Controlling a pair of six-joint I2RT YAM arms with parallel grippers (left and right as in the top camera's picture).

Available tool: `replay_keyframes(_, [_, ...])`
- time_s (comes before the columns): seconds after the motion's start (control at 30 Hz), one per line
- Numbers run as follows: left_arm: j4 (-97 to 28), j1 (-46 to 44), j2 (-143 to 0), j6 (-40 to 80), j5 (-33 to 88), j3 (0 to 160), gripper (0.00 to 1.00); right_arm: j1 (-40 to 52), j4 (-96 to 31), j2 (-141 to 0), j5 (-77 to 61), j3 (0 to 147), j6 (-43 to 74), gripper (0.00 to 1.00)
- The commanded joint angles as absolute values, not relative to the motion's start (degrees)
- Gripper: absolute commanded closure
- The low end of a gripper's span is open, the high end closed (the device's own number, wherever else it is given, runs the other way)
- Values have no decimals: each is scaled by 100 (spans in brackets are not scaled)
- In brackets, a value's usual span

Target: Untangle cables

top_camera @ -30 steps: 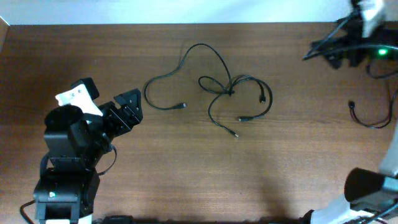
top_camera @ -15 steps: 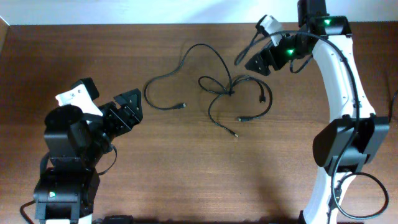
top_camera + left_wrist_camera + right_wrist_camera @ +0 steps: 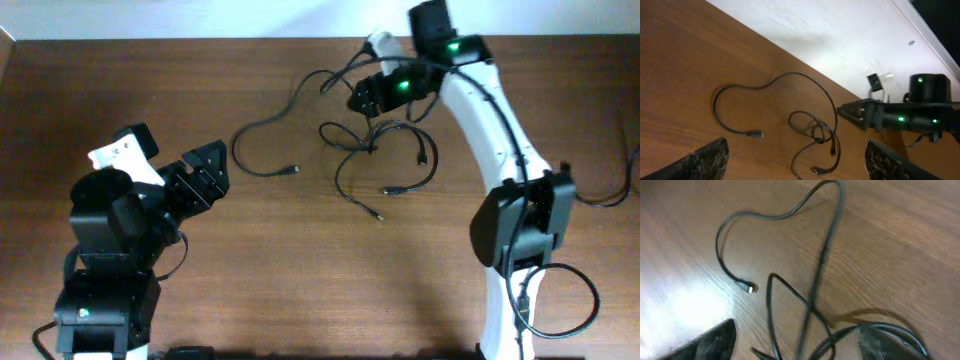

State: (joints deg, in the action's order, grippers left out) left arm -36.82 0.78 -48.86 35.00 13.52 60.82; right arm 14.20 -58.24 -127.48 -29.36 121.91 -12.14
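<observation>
The cables (image 3: pixel 371 146) lie in the middle of the table: thin black cords crossing in a knot, with one long strand (image 3: pixel 262 126) curving left to a plug (image 3: pixel 293 170). My right gripper (image 3: pixel 358 100) hangs over the upper loop. It is open, and in the right wrist view the gripper (image 3: pixel 805 342) has blurred strands (image 3: pixel 816 280) running between its fingers (image 3: pixel 715 340). My left gripper (image 3: pixel 214 172) stands open left of the cables, apart from them. In the left wrist view that gripper (image 3: pixel 797 167) faces the tangle (image 3: pixel 816 131) with nothing between its fingers.
A white wall (image 3: pixel 200 18) runs along the table's far edge. The right arm (image 3: pixel 500 130) arches from its base (image 3: pixel 520 235) across the right side. A thicker black wire (image 3: pixel 600 195) lies at the far right. The left arm's base (image 3: pixel 100 260) fills the front left.
The right arm has swung in from the far right to above the cables, its jaws narrowing. The upper cable loop has not shifted. The left arm has not moved.
</observation>
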Motion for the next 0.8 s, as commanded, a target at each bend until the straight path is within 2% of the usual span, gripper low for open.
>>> replay_keyframes(0.0, [-3647,91,-4869,3538,1507,6128,12,1715,-5819,-12849,-1927,12213,-1170,35])
replay_keyframes(0.1, [-3649,91,-4869,3538,1525,6128,12,1778,-5822,-12954,-1815,12208,-1170,35])
replay_keyframes(0.13, [-3649,91,-4869,3538,1525,6128,12,1765,-5822,-13004,-1813,12208,-1170,39])
replay_keyframes(0.2, [-3649,91,-4869,3538,1525,6128,12,1743,-5824,-13091,-1813,12202,-1170,53])
replay_keyframes(0.3, [-3647,91,-4869,3538,1520,6128,12,1719,-5870,-13181,-1815,12202,-1170,65])
replay_keyframes(0.33, [-3647,91,-4869,3538,1522,6128,12,1719,-5867,-13190,-1815,12202,-1170,75])
replay_keyframes(0.37, [-3647,91,-4869,3538,1522,6128,12,1726,-5863,-13190,-1820,12202,-1170,92])
replay_keyframes(0.4, [-3647,91,-4869,3538,1522,6128,12,1726,-5863,-13190,-1868,12202,-1173,96])
replay_keyframes(0.57, [-3649,93,-4869,3535,1522,6128,12,1723,-5887,-13166,-3039,12252,-1603,96])
replay_keyframes(0.77, [-3649,91,-4869,3535,1522,6128,11,1723,-6106,-12794,-3214,13253,-1603,95])
